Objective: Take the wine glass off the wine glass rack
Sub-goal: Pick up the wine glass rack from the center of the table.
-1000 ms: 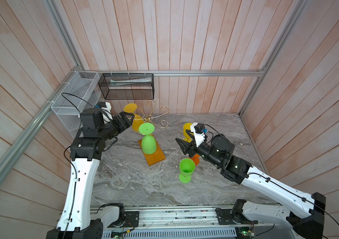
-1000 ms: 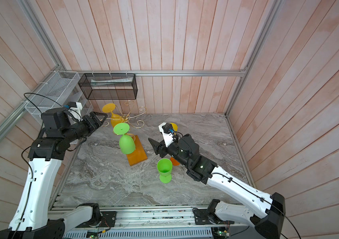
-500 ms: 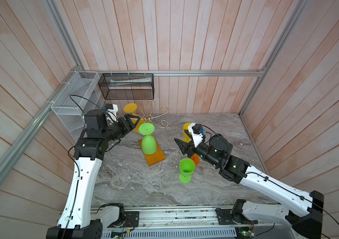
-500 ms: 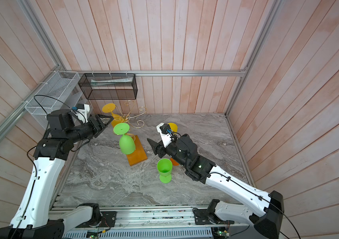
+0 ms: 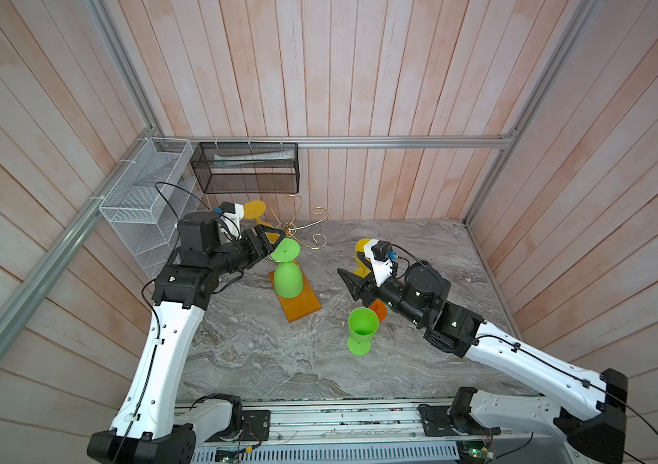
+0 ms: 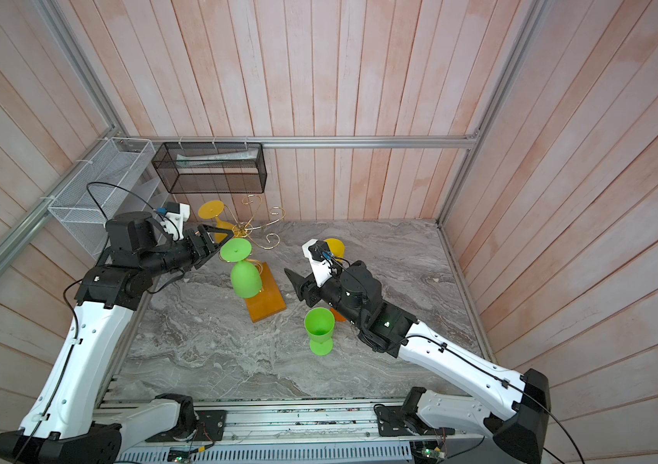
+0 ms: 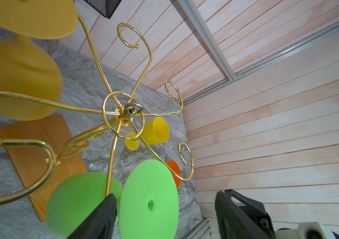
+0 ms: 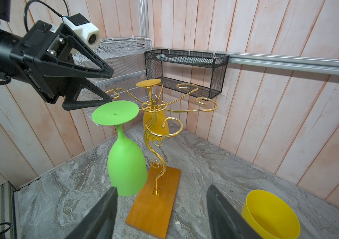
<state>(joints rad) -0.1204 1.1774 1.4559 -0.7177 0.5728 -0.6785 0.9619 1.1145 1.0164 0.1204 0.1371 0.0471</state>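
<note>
The wine glass rack is gold wire on an amber wooden base. A green wine glass hangs upside down from a near arm, its round foot on top. A yellow wine glass hangs at the far side. My left gripper is open, right beside the green foot and gripping nothing. My right gripper is open and empty, high above the table, right of the rack.
A green glass stands upright on the marble table in front of the right arm. A yellow glass and an orange one sit by that arm. A white wire shelf and a black mesh basket hang on the walls.
My left gripper has moved right, up to the green glass's foot, and its jaws have narrowed a little. The right gripper has barely moved.
</note>
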